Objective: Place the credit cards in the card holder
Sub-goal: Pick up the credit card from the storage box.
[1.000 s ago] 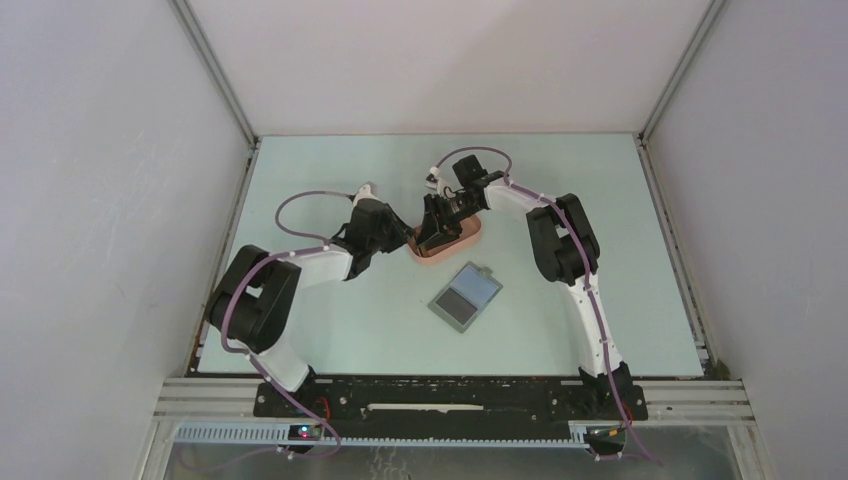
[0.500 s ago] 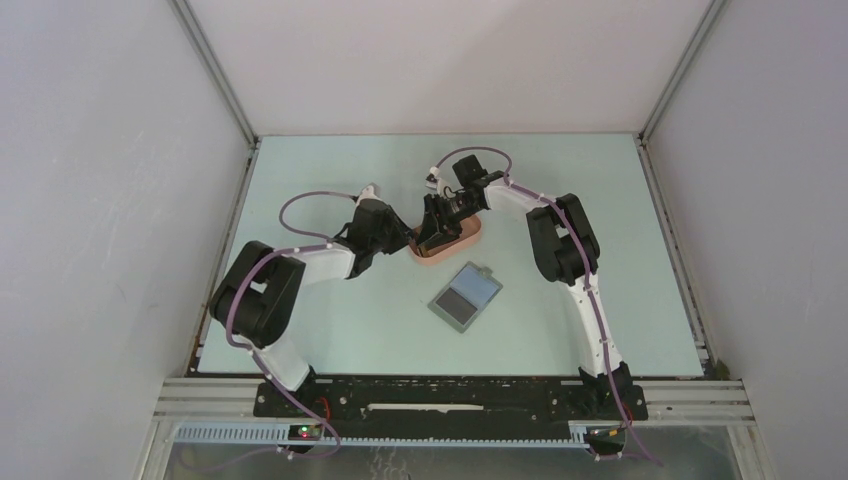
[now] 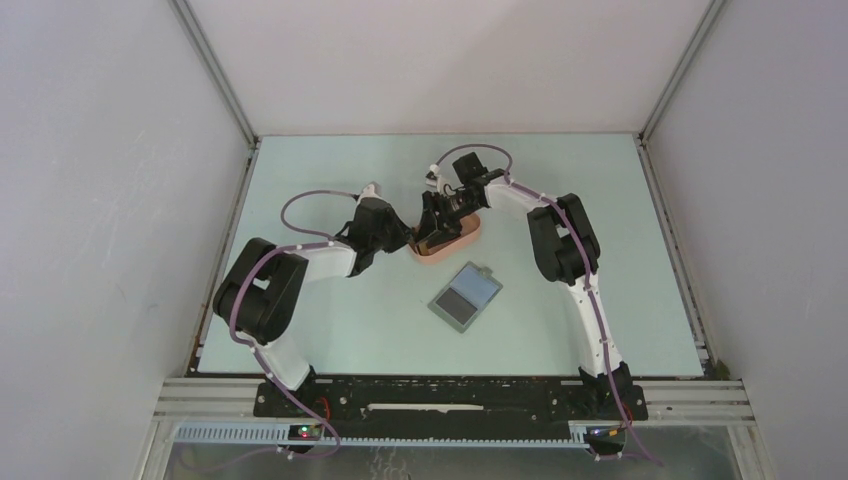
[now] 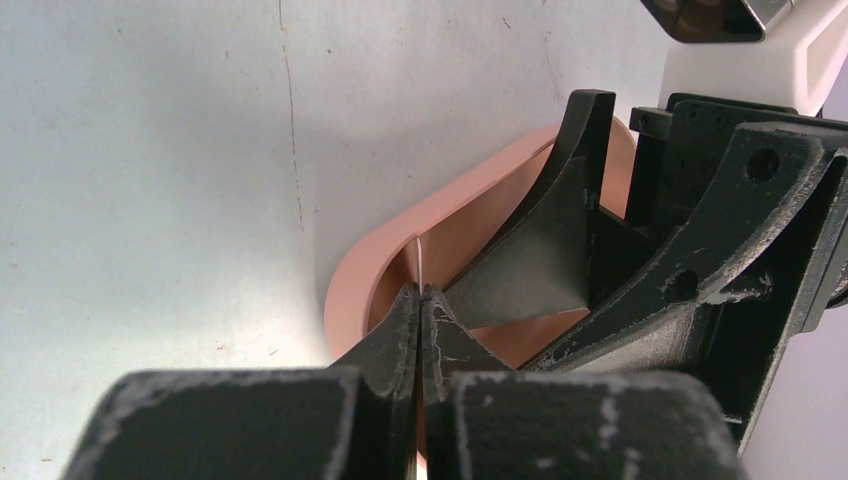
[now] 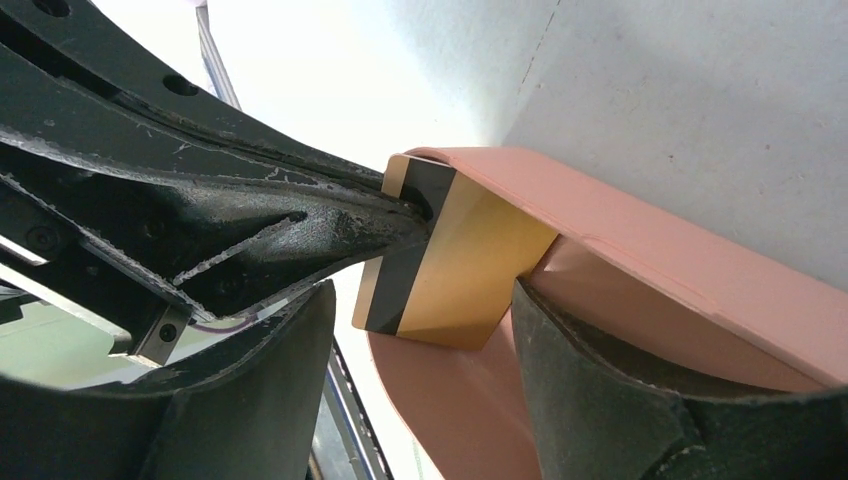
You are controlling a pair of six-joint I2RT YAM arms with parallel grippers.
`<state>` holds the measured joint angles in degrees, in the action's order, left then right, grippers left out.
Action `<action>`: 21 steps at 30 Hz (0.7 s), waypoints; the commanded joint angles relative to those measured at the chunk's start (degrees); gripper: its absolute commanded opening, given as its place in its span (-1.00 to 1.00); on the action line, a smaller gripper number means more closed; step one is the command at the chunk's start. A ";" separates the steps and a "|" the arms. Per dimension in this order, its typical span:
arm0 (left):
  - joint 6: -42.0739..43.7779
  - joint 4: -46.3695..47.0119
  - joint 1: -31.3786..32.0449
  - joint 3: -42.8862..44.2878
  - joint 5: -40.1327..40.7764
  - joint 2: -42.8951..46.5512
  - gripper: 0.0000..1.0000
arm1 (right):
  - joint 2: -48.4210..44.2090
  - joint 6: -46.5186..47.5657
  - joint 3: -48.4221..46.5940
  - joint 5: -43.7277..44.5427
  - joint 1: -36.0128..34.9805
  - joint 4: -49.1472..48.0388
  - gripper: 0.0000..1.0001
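Wrist views show the gold card (image 5: 470, 260), clamped by left hand (image 4: 418, 298); right hand (image 5: 420, 300) apart.

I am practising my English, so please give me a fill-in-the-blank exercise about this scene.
1. The left gripper is shut on a yellowish credit ___.
2. It holds this over the ___ tray.
3. The right gripper is ___, with one finger on each side.
4. The ___ lies unfolded on the table.
Missing words: card; pink; open; card holder.
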<state>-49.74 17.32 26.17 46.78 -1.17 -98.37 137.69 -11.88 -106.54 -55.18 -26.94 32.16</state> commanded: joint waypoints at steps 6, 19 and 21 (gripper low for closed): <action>3.06 2.26 0.11 1.69 3.27 2.98 -1.00 | -3.58 5.49 -0.98 6.63 1.91 4.52 0.55; 8.25 7.74 0.37 -1.17 1.61 8.00 -1.00 | -15.61 16.88 2.99 8.67 2.81 6.36 0.52; 9.47 9.23 0.41 -2.64 -0.13 9.99 -1.00 | -18.41 19.62 4.01 7.65 3.01 7.20 0.51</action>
<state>-44.40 20.58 26.35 46.57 0.16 -94.00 127.70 0.82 -103.59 -46.59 -24.38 38.13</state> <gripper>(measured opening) 0.006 0.761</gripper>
